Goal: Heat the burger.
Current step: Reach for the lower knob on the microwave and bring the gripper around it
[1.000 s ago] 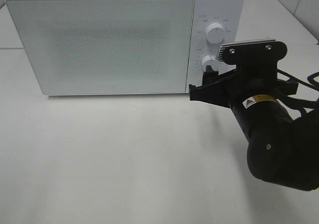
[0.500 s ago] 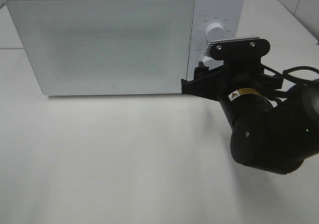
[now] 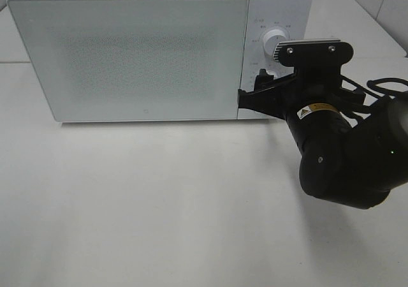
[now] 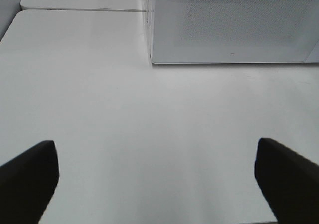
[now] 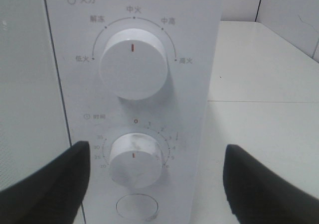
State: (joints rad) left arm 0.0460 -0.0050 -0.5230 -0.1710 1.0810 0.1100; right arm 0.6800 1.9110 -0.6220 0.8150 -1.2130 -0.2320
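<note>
White microwave (image 3: 127, 54) shut, the right gripper (image 5: 154, 184) gapes around its timer dial (image 5: 134, 159) while the left gripper (image 4: 157, 179) hangs released above the table (image 4: 149, 109).

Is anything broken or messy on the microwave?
Nothing broken or spilled. The lower knob on the microwave looks clean, with no smudges on its white face; the upper knob is clean too.

Microwave (image 3: 278, 3) showing white, door (image 3: 137, 54) carrying grey speckling. Knobs (image 5: 132, 62) bearing red marks. Right gripper (image 5: 155, 154) showing black, table (image 3: 159, 204) white.
</note>
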